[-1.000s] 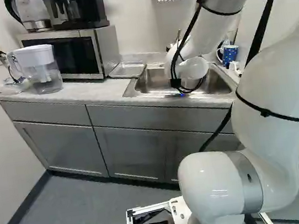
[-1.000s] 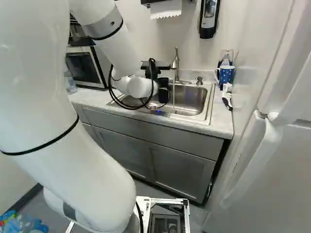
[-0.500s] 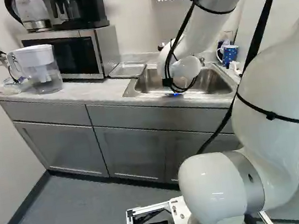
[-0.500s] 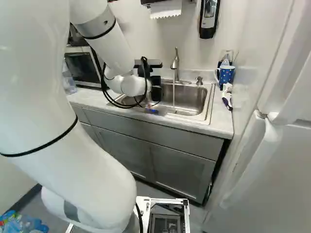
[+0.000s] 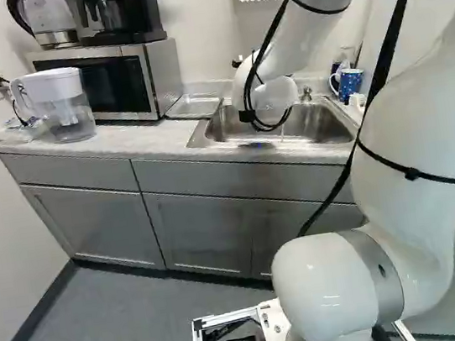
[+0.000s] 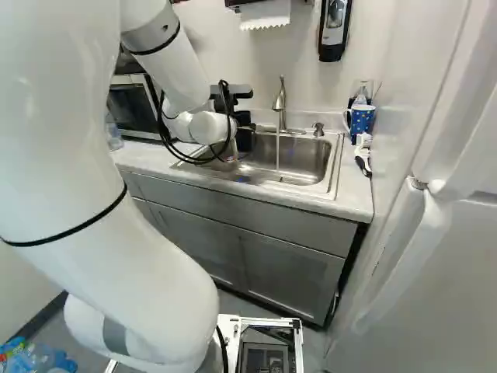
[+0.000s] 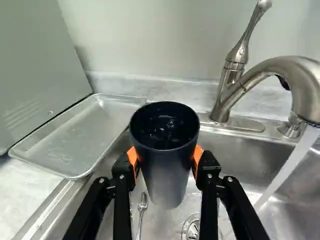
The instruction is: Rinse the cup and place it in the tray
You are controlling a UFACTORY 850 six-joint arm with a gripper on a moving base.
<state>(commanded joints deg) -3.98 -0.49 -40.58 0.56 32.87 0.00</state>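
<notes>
Wrist view only: inside of cup (image 7: pixel 167 172)

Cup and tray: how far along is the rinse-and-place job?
Rinsing looks started: glints inside the cup suggest water, though whether it's finished can't be told. The gripper holds the cup mouth up over the sink, clear of the faucet's running stream. Left, probably: pouring out any water, then placing the cup in the tray, which holds no cup.
</notes>
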